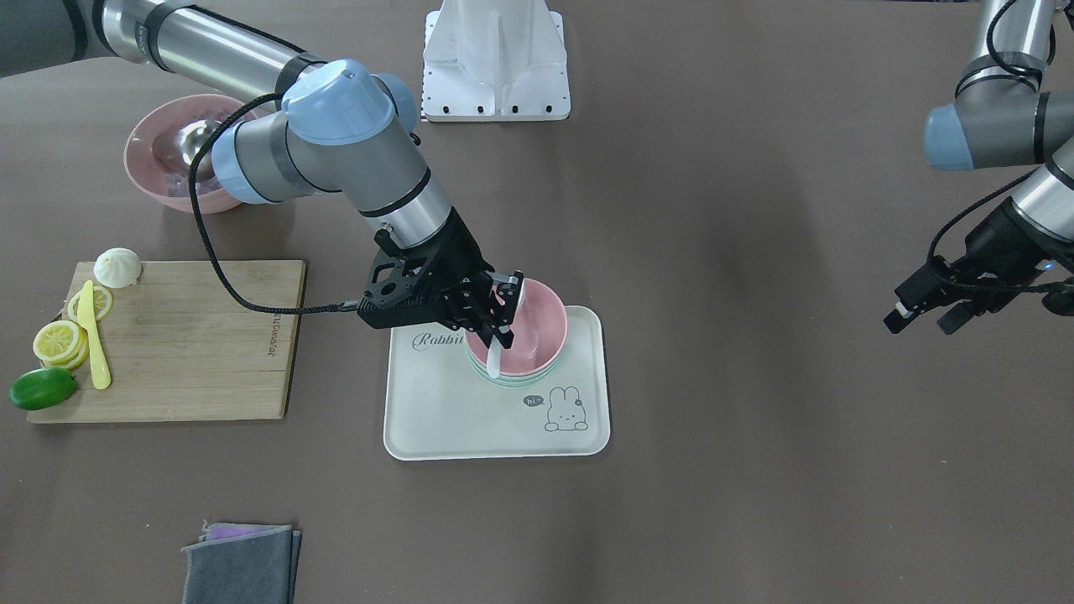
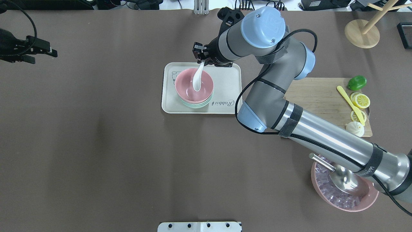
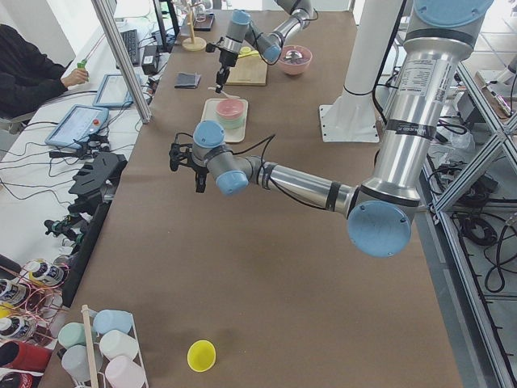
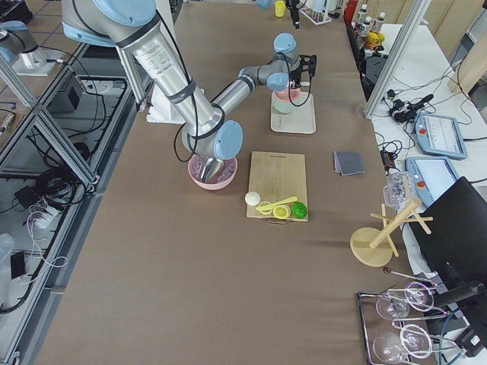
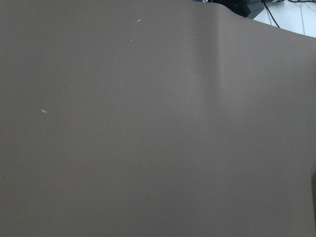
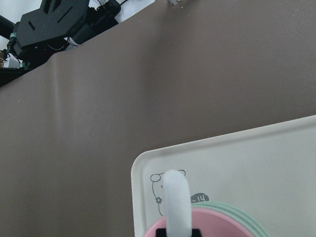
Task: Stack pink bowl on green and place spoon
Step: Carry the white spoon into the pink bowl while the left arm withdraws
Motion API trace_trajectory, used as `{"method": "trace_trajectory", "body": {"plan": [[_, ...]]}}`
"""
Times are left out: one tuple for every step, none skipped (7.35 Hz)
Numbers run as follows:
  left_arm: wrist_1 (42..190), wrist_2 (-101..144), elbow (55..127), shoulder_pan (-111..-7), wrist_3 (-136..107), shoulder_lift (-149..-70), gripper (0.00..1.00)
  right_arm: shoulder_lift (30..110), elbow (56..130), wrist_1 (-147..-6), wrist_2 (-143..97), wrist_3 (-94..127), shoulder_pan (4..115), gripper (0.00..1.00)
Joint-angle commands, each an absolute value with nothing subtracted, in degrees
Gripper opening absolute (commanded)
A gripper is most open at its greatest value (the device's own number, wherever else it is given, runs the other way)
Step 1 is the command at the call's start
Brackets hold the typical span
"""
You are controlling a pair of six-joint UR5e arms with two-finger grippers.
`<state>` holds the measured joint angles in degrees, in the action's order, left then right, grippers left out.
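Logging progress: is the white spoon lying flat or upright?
Roughly upright: the white plastic spoon hangs scoop-down over the small pink bowl, handle pinched by the right gripper; touching the bowl, cannot tell.

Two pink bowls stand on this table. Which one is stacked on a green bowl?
The pink bowl on the white tray, resting on the green bowl. The other pink bowl, beside the cutting board, holds ice cubes and a metal scoop.

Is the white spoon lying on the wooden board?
No, the right end effector holds the white spoon by its handle, with its scoop over the pink bowl on the tray.
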<state>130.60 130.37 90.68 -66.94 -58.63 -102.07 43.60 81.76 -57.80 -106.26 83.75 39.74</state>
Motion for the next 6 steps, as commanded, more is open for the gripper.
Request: {"method": "trace_trajectory", "body": {"plan": [[130.61, 130.34, 90.26, -66.71, -58.62, -102.13, 0.98, 43.33, 79.3, -52.17, -104.07, 84.02, 39.29, 0.0], [130.61, 130.34, 90.0, -66.71, -58.62, -102.39, 0.98, 43.77, 78.06, -50.38, -104.06, 83.68, 39.2, 0.84], [130.61, 130.43, 89.22, -66.71, -58.62, -102.83, 0.98, 44.12, 78.57, -50.36, -104.06, 83.24, 39.29, 1.0], [130.61, 130.43, 89.04, -66.62, -58.62, -102.92, 0.98, 44.3, 78.66, -50.27, -104.15, 83.32, 39.29, 1.0], [130.61, 130.43, 89.03, -66.62, -58.71, -102.92, 0.98, 44.21, 78.92, -50.53, -104.32, 83.32, 39.72, 1.0], [130.61, 130.34, 88.95, -66.62, -59.06, -102.83, 0.98, 44.38, 79.97, -51.93, -105.63, 83.32, 41.12, 1.0]]}}
